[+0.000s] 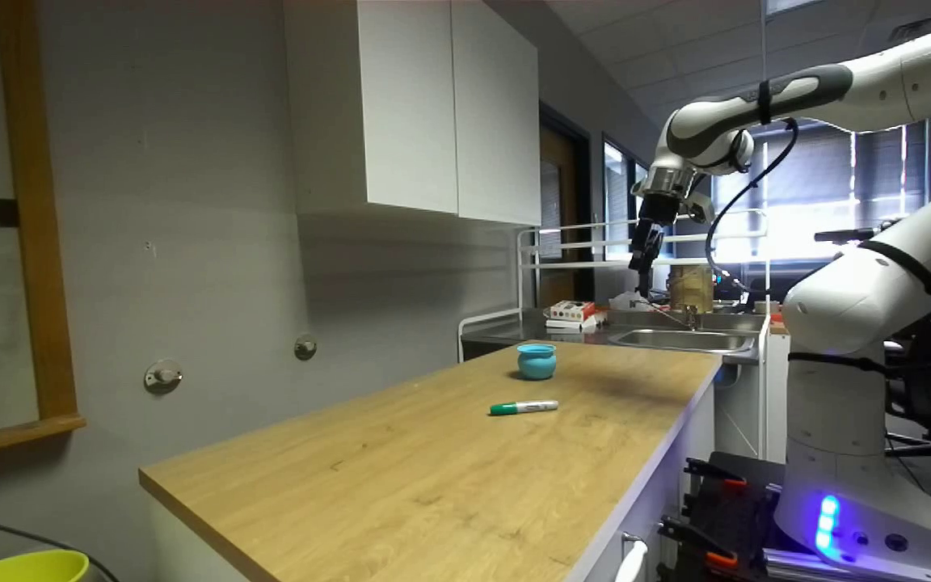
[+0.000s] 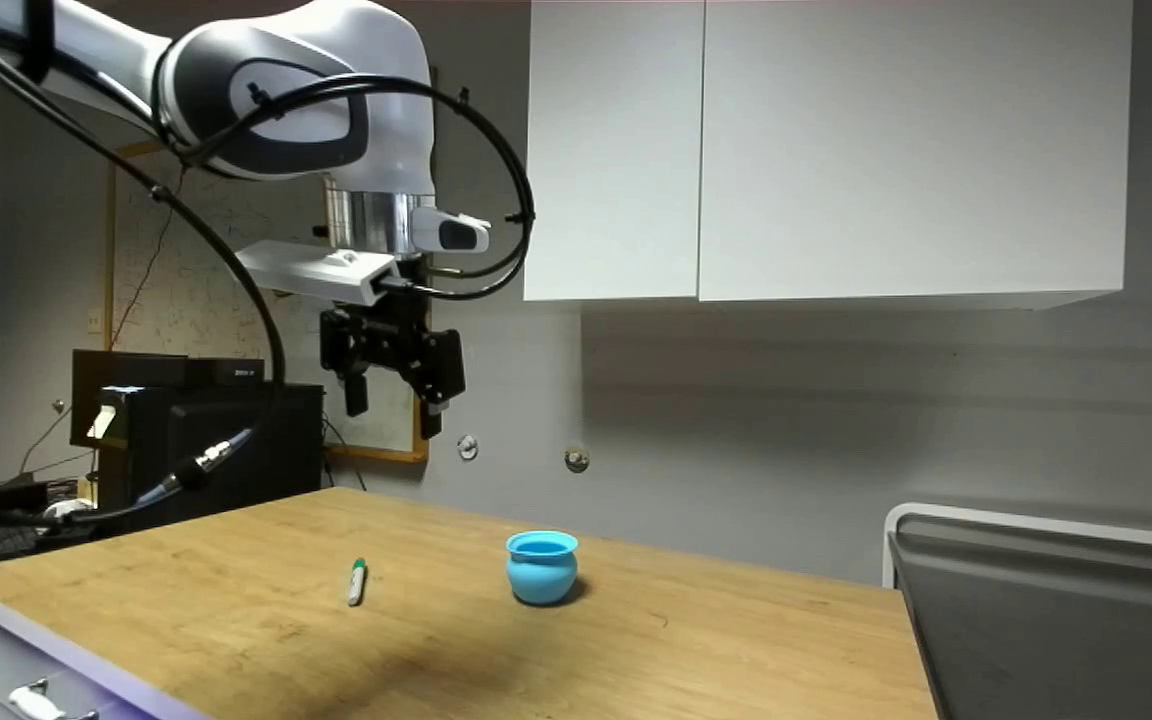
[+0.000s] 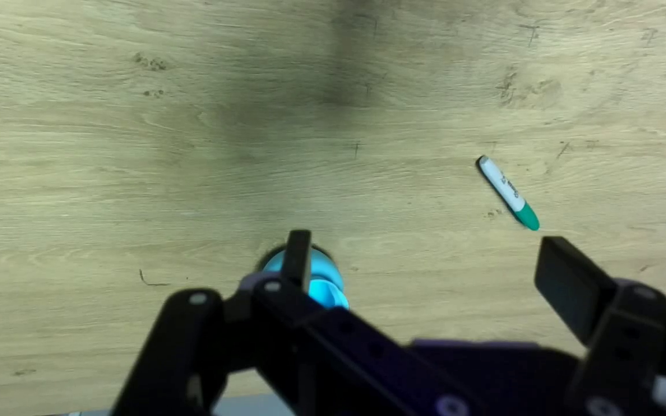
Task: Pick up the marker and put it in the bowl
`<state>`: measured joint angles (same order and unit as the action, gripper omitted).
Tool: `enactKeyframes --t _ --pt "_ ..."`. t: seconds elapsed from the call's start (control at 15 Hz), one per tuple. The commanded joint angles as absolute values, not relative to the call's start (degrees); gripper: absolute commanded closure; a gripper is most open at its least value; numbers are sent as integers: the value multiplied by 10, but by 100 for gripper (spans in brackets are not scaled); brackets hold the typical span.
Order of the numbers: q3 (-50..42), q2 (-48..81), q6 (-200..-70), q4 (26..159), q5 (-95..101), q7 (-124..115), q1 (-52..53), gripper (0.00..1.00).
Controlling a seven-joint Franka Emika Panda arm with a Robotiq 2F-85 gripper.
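Marker (image 3: 507, 193), green-capped, lies on the table (image 1: 401, 477); in the wrist view you see it up-frame from your claw (image 2: 393, 412), nearer the finger (image 3: 570, 289) at picture-right than the one partly masking the turquoise bowl (image 3: 326, 271), its long axis oblique to their line. Your Panda arm (image 1: 805, 90) hangs high, claw pointing down and spread, gripping nothing

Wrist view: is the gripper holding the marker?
No, the gripper is open and the marker lies apart on the wooden counter.
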<state>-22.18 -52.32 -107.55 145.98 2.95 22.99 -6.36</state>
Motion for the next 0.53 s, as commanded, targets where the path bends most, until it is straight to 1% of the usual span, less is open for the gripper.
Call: enactKeyframes --t 0.0,0.27,0.47 --pt "-210 -512 -1083 1461 29 227 -65 0" --pt "-168 -476 -1102 1467 27 221 -36 0" --pt "-114 -431 -1124 1461 28 212 2 0"
